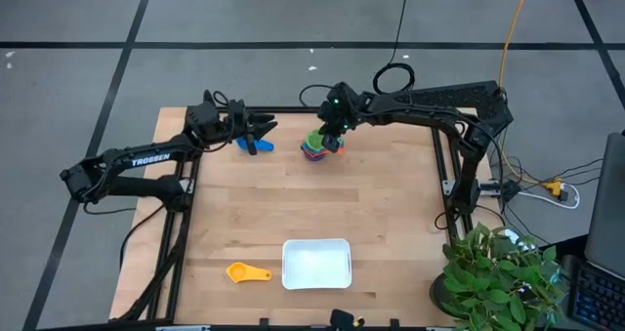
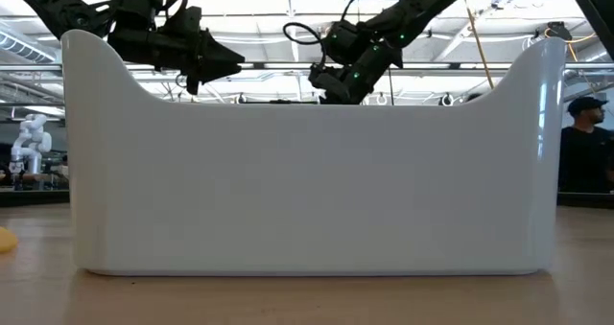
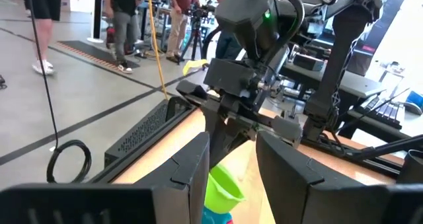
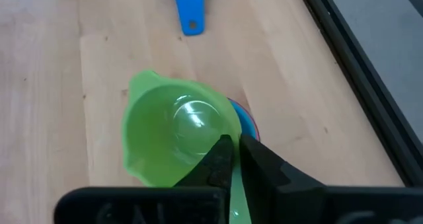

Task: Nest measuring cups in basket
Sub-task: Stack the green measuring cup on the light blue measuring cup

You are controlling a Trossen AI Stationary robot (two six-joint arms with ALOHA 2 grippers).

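Right pincer (image 4: pixel 231 159): fingers pinched on the flat handle of the green cup (image 4: pixel 177 135), at the far middle of the bench (image 1: pixel 391 214)

Green cup: translucent bowl, pouring lip on the rim, tilted; sits over a stack of cups (image 1: pixel 318 148) of which red, orange and blue edges show; whether it is fully seated cannot be told

Left pincer (image 1: pixel 262 132): hovers beside the stack at the far left, fingers apart, gripping nothing; a dark blue cup (image 1: pixel 248 144) lies on the bench right by it

Yellow cup (image 1: pixel 247 271): alone at the near edge, just beside the basket (image 1: pixel 316 263)

Basket: white, shallow, rounded corners; nothing visible in it

Step in hand, as judged: stacking the cups outside the basket, green one being placed

Next move calls for: settling the green bowl level in the stack, loosening the grip without toppling it; dark blue and yellow remain
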